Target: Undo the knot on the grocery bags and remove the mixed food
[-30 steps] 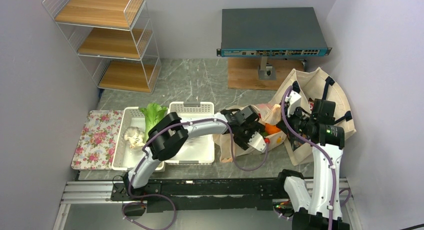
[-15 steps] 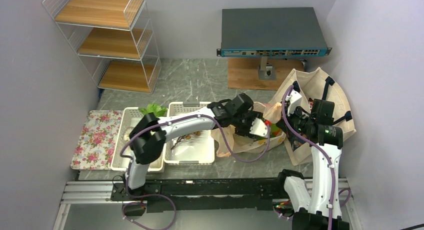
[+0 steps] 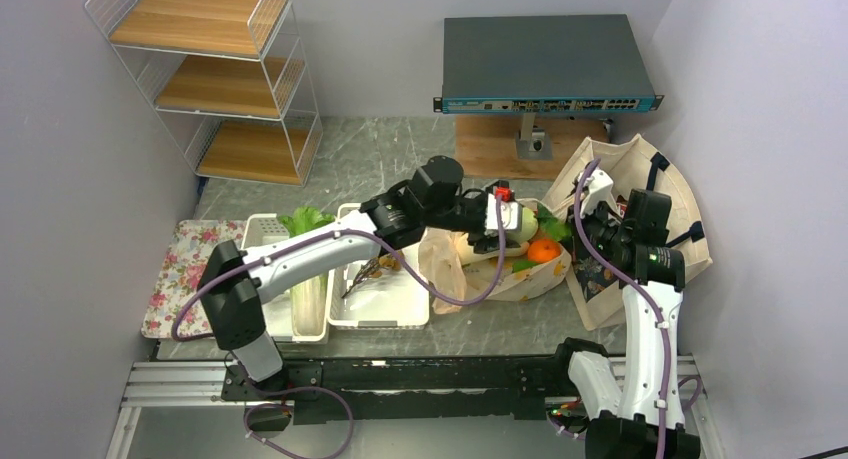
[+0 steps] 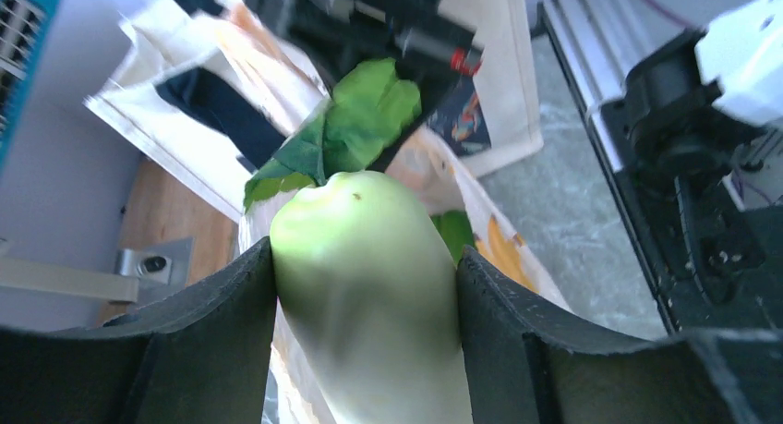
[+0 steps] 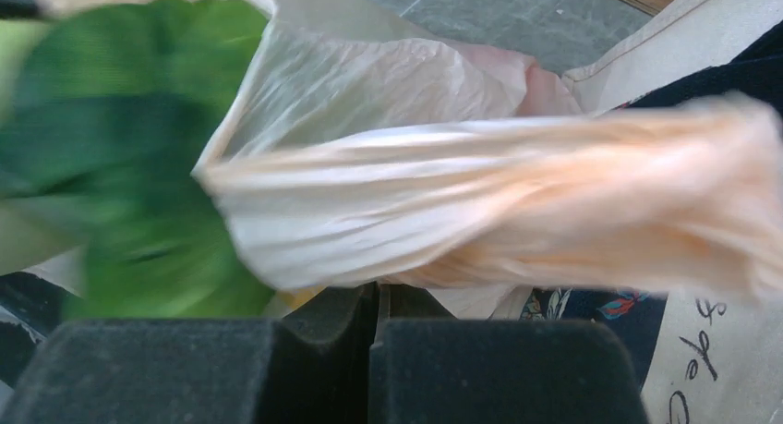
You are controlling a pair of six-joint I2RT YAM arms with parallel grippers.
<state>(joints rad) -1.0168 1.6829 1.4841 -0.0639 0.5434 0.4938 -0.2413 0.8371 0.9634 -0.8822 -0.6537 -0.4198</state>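
Note:
My left gripper [image 3: 508, 220] is shut on a pale radish [image 4: 369, 258] with a green top, held above the open mouth of the peach-beige plastic bag [image 3: 462, 267]. Its green leaves [image 4: 355, 128] hang toward the cream tote [image 3: 640, 174]. Both pads [image 4: 231, 332] press the radish's sides. An orange [image 3: 543, 250] lies in the bag below. My right gripper [image 5: 377, 304] is shut on a stretched, twisted strip of the bag [image 5: 480, 193] at its right rim, beside the tote. No tied knot shows.
Two white baskets [image 3: 385, 301] stand left of the bag, one holding leafy cabbage [image 3: 305, 222], the other brown bits [image 3: 375, 267]. A floral tray [image 3: 190, 274] lies further left. A wire shelf [image 3: 215, 69], a network switch [image 3: 545, 64] and a wooden board [image 3: 495, 149] stand at the back.
My left gripper closed on the radish inside the bag and lifted it up and back out of the bag's mouth. The right gripper kept its hold on the bag's rim.

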